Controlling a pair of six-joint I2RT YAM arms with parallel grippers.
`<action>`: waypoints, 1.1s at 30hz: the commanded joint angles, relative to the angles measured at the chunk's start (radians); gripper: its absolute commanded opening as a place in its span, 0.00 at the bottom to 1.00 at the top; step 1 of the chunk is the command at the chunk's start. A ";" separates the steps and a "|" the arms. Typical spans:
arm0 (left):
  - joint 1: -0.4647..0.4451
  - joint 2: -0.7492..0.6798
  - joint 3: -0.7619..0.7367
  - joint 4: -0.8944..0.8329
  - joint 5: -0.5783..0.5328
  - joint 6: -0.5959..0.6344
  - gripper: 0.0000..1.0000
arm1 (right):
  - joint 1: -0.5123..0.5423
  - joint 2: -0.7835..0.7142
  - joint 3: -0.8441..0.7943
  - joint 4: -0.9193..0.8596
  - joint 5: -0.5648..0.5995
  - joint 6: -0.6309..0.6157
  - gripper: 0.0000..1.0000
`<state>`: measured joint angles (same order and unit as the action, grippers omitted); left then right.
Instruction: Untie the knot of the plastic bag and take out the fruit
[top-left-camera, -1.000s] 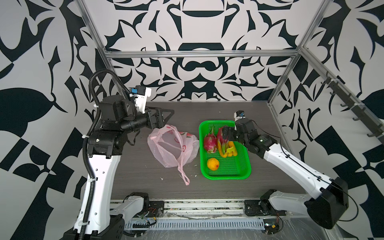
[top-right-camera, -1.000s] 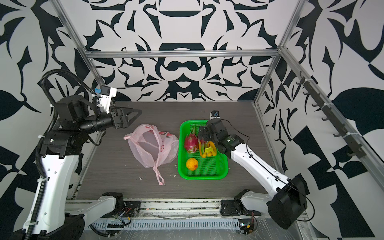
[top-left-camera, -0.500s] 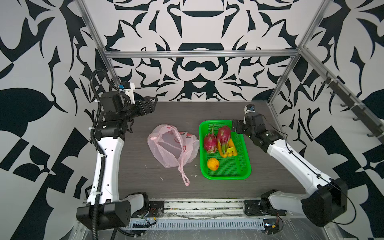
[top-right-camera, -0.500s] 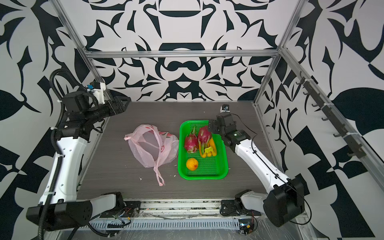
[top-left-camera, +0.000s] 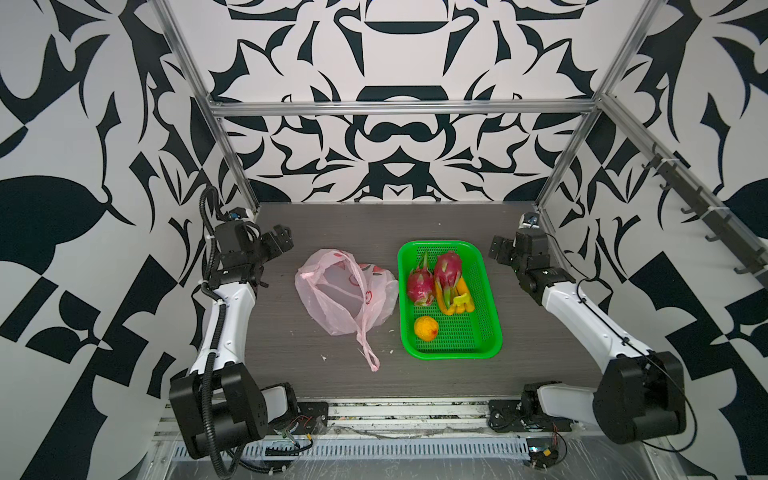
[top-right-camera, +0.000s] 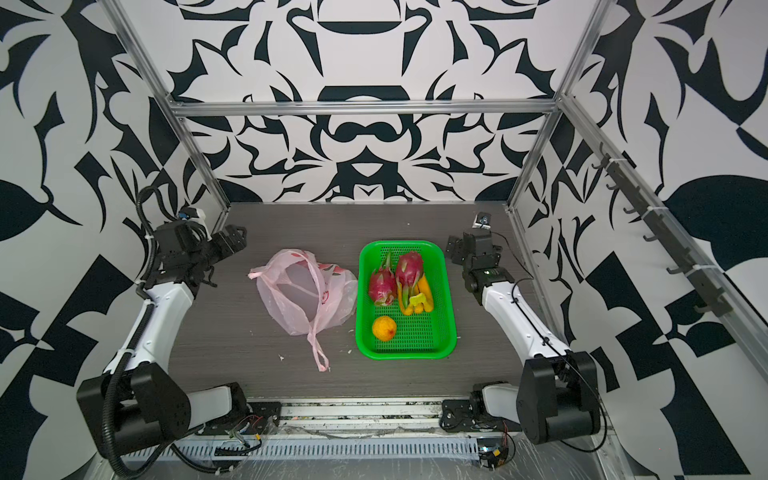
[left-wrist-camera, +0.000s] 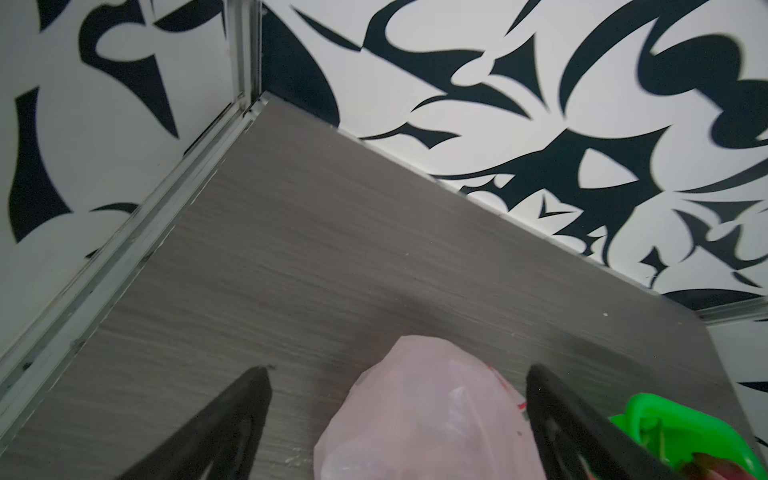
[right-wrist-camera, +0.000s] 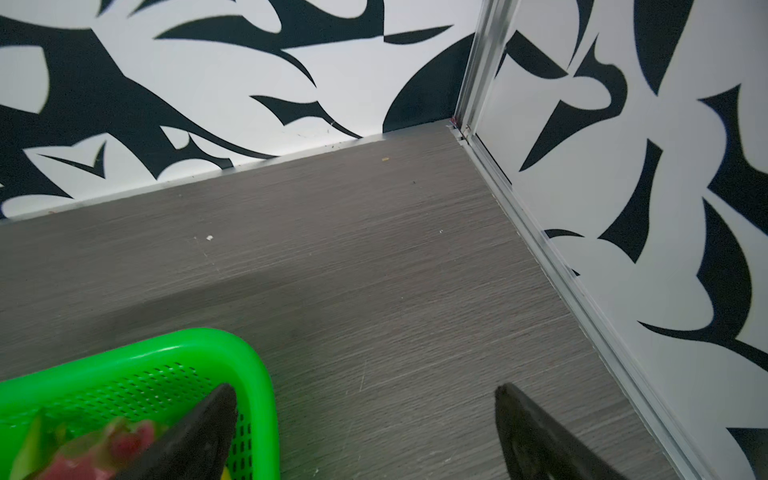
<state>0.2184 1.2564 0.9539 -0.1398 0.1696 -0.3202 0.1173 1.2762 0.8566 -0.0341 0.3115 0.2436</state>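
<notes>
The pale pink plastic bag (top-left-camera: 345, 291) (top-right-camera: 305, 297) lies slack on the table, its loop handles loose, one handle (top-left-camera: 368, 349) trailing toward the front; the knot does not show in any view. The fruit sits in the green basket (top-left-camera: 490, 291): two dragon fruits (top-left-camera: 419, 282) (top-left-camera: 448, 268), bananas (top-left-camera: 459, 301) and a round orange fruit (top-left-camera: 426, 328). My left gripper (top-left-camera: 282, 241) (left-wrist-camera: 399, 370) hangs open and empty left of the bag (left-wrist-camera: 424, 411). Just right of the basket's far corner (right-wrist-camera: 257, 374), my right gripper (top-left-camera: 496, 249) (right-wrist-camera: 365, 388) is open and empty.
Patterned walls and aluminium frame posts (top-left-camera: 237, 166) close in the table (top-left-camera: 540, 365) at the back and both sides. Both arms stand near the side walls. Small white crumbs (top-left-camera: 323, 356) lie in front of the bag.
My right gripper has moved from above the basket to its right, leaving the fruit there. My left gripper has pulled away from the bag toward the left wall and dropped lower.
</notes>
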 joint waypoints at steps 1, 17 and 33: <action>0.001 0.010 -0.055 0.118 -0.085 0.024 0.99 | -0.013 0.000 -0.036 0.151 0.044 -0.037 0.99; 0.001 0.032 -0.363 0.450 -0.078 0.076 0.99 | -0.034 0.043 -0.263 0.376 0.061 -0.049 0.99; -0.051 -0.029 -0.652 0.869 -0.126 0.092 0.99 | -0.034 0.017 -0.464 0.675 0.043 -0.176 0.99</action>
<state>0.1905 1.2148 0.3260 0.6048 0.0620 -0.2535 0.0807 1.3193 0.4152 0.5266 0.3519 0.1089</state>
